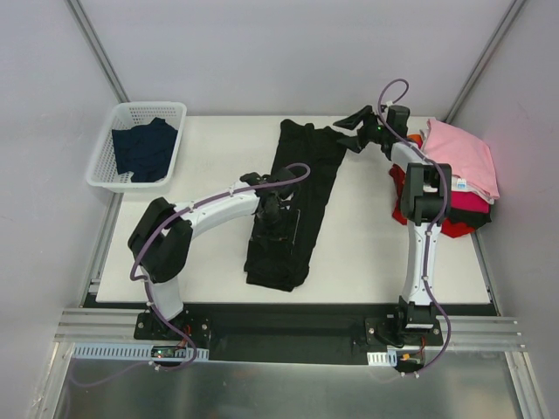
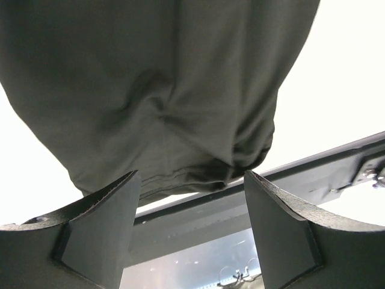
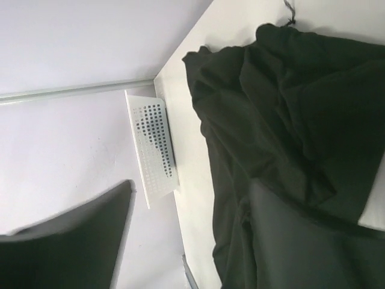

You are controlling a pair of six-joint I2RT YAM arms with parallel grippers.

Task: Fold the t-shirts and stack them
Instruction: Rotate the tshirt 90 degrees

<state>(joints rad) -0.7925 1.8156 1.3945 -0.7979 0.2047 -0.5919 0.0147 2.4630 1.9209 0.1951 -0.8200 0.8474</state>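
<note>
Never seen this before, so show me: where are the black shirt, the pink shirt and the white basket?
black shirt (image 1: 313,185), overhead view, its flat middle.
pink shirt (image 1: 463,155), overhead view, top of the pile.
white basket (image 1: 102,153), overhead view, its left wall.

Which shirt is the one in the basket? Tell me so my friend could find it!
Find the white table, then look at its far left corner, where a white plastic basket sits. The dark navy shirt is crumpled inside it. It's the only shirt in a basket: the black shirt lies stretched out mid-table, and the pink shirt tops a pile at the right edge.
</note>
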